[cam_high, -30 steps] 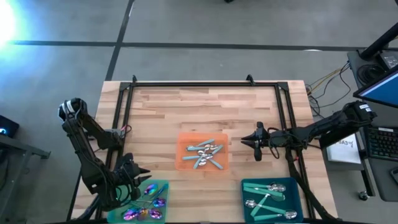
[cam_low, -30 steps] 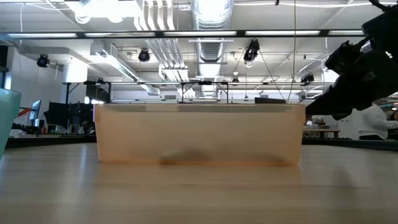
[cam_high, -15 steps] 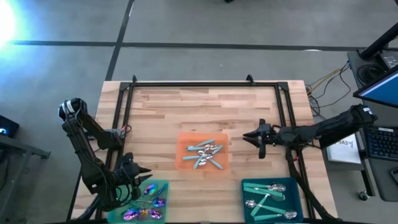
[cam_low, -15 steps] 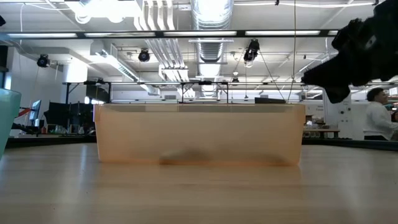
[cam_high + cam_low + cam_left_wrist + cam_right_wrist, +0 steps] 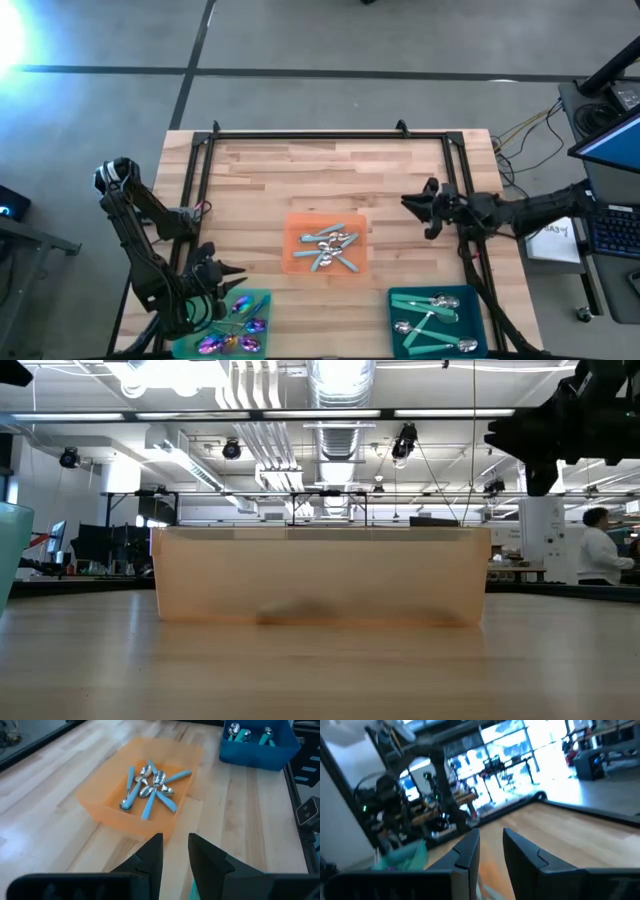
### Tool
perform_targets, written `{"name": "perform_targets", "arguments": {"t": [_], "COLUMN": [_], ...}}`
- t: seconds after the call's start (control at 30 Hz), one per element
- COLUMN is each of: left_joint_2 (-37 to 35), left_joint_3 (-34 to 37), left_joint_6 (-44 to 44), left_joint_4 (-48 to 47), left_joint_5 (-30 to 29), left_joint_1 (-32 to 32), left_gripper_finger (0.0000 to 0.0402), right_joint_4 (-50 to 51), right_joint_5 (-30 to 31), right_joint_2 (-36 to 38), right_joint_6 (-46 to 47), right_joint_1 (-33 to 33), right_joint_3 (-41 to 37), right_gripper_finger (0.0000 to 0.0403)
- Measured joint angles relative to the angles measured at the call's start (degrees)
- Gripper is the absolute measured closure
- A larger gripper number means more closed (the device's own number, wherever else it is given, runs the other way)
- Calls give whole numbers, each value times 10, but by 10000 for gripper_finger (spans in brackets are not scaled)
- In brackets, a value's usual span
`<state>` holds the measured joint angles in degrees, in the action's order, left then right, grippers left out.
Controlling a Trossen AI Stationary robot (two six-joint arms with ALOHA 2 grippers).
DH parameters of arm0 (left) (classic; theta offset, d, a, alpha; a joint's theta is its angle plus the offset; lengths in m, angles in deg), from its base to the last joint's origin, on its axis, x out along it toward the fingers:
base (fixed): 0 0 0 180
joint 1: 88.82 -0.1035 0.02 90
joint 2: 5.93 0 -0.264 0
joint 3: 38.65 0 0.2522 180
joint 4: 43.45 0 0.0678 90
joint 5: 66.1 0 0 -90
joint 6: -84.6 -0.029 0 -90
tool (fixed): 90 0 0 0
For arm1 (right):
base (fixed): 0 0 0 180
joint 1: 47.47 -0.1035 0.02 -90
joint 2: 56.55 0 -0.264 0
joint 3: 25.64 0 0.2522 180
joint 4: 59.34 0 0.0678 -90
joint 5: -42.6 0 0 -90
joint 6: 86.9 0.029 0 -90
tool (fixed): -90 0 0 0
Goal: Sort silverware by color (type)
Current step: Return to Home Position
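Withdrawn from the orange tray [image 5: 292, 262], the right end effector [image 5: 412, 207] is seen parted, empty.
Silverware [image 5: 328, 245] is kept in that tray; the left end effector [image 5: 232, 272], likewise parted, is parked by the green tray [image 5: 268, 310].

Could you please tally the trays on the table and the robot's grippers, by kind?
Trays: 3 (orange tray, green tray, teal tray)
Grippers: 2 (left gripper, right gripper)
Total: 5
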<state>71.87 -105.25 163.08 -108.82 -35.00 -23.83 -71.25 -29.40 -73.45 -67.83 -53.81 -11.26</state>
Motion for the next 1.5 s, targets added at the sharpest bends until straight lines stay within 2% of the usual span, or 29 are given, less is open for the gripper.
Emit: {"name": "perform_targets", "arguments": {"t": [0.17, 0.43, 0.67, 0.8, 1.0, 1.5], "left_joint_2": [0, 0, 0, 0, 0, 0], "left_joint_3": [0, 0, 0, 0, 0, 0], "left_joint_6": [-11, -17, -38, -54, -84, -150], "left_joint_4": [0, 0, 1, 1, 6, 19], "left_joint_5": [-6, -38, -58, -69, -97, -113], "left_joint_1": [0, 0, 0, -2, -10, -55], "left_gripper_finger": [326, 326, 326, 326, 326, 326], "right_joint_4": [-1, 1, 1, 2, -20, 1], "right_joint_5": [0, 0, 0, 0, 0, 0], "right_joint_2": [25, 62, 118, 160, 168, 166], "right_joint_6": [0, 0, 0, 0, 0, 0], "right_joint_1": [47, 162, 275, 314, 346, 356], "right_joint_3": [0, 0, 0, 0, 0, 0], "right_gripper_finger": [332, 333, 327, 326, 333, 331]}}
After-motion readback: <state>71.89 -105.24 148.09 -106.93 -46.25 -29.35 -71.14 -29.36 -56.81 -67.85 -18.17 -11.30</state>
